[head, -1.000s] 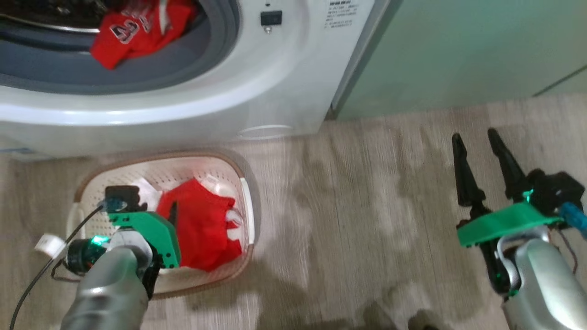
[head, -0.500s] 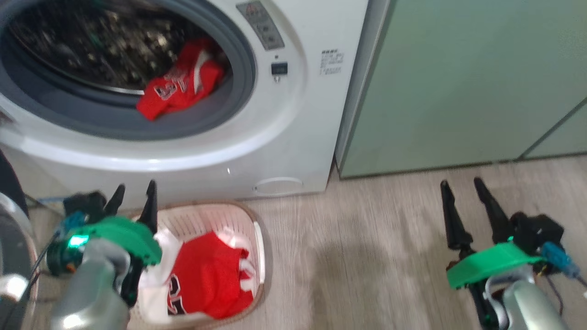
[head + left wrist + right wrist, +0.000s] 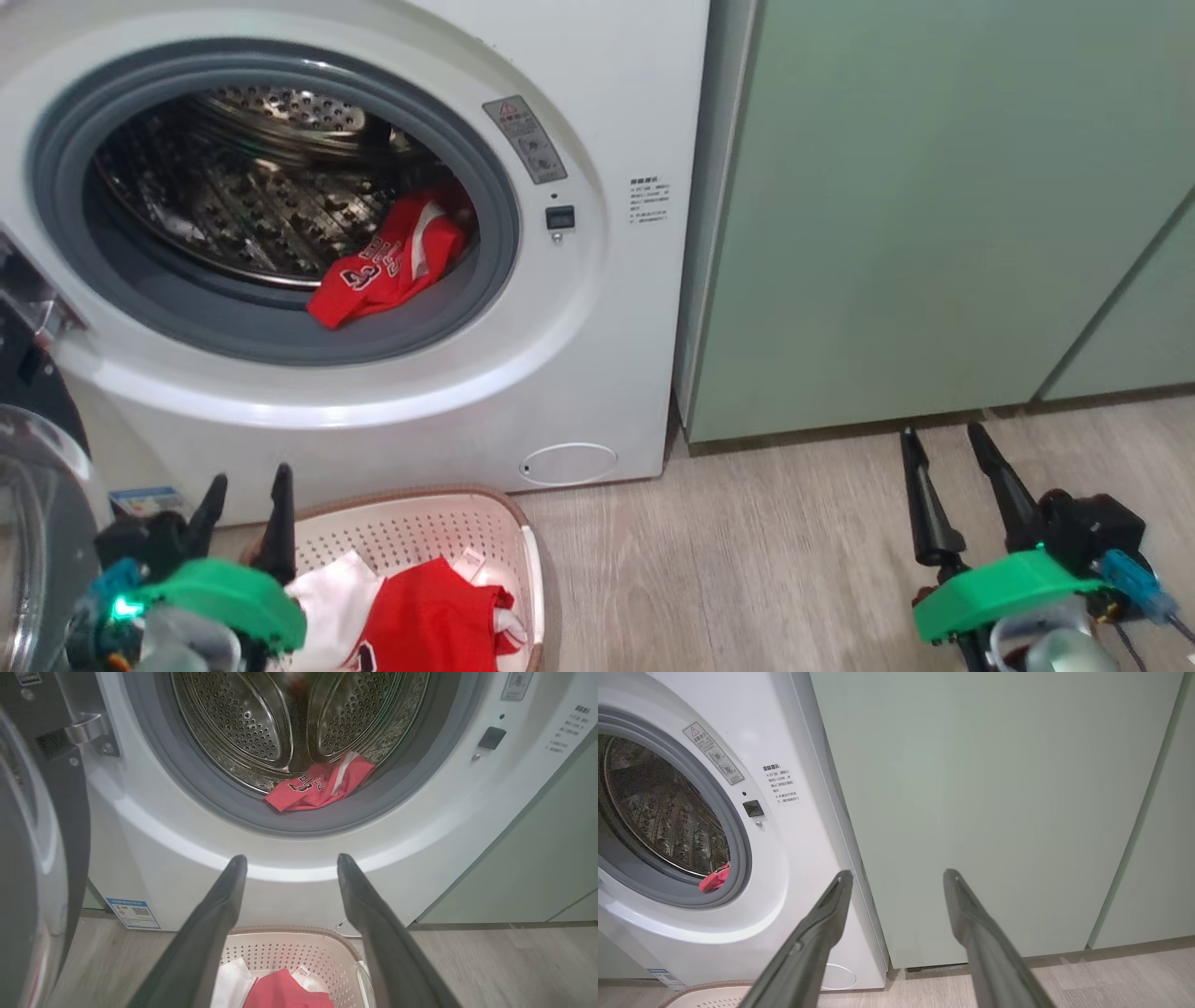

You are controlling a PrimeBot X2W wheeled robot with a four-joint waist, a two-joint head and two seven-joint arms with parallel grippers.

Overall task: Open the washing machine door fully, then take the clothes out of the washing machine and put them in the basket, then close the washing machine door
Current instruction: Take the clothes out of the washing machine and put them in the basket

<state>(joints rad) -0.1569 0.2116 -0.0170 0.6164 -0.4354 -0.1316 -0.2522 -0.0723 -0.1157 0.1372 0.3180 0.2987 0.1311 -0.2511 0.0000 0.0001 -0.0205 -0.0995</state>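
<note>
Now, the big white front-loading washing machine [image 3: 597, 373] stands open, its large round door [image 3: 37, 551] with the glossy black rim and bulging clear window swung out to the robot's left. Down in the perforated steel drum [image 3: 233, 196], a bright red jersey with white lettering [image 3: 387, 266] lies crumpled at the right of the opening, its lower edge spilling onto the grey rubber gasket [image 3: 280, 327]. On the pale wooden floor [image 3: 747, 560], close in front of the machine, sits the small cream perforated plastic basket with the brown rim [image 3: 420, 532]. It holds a second red garment [image 3: 429, 616] and a white garment [image 3: 327, 597] side by side (the white one on the left).

The left hand [image 3: 248, 481] hovers at the basket's left end, its two long dark fingers spread apart and pointing toward the machine, gripping nothing. The right hand [image 3: 941, 434] hangs well off to the right, in front of the pale green cabinets [image 3: 934, 233], fingers likewise parted and empty. A small round white flap [image 3: 568, 463] shows low on the machine's front, just beyond the basket, and a little blue label [image 3: 140, 501] sits near its bottom left corner.
</note>
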